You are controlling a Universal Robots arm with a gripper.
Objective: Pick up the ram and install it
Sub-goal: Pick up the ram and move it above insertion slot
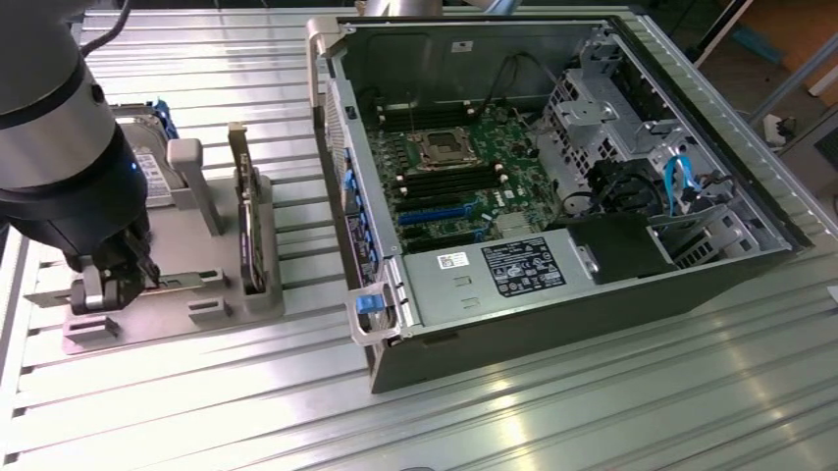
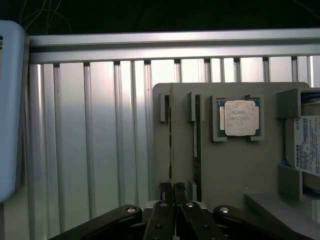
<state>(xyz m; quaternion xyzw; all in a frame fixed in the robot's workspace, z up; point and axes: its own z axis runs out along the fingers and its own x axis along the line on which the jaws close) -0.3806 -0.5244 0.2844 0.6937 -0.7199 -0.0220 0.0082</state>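
Observation:
The ram [image 2: 170, 135] is held on edge above the grey holder [image 2: 235, 170], seen as a thin dark line. My gripper [image 2: 172, 189] is shut around its middle, with both black fingertips pressed against the stick's sides. A second green stick [image 2: 197, 140] stands in the neighbouring slot, untouched. In the exterior view the gripper [image 1: 112, 287] is low over the grey holder [image 1: 196, 304] at the exterior view's left, and the ram shows on both sides of it. The open computer case [image 1: 550, 294] lies to the exterior view's right, its motherboard [image 1: 458, 172] exposed.
A dark expansion card [image 1: 242, 211] stands upright in the holder between the gripper and the case. A processor chip [image 2: 241, 117] and a hard drive [image 2: 306, 147] also rest in the holder. Ribbed aluminium table [image 1: 550, 422] surrounds everything. A pale blue object [image 2: 10, 110] sits near the holder.

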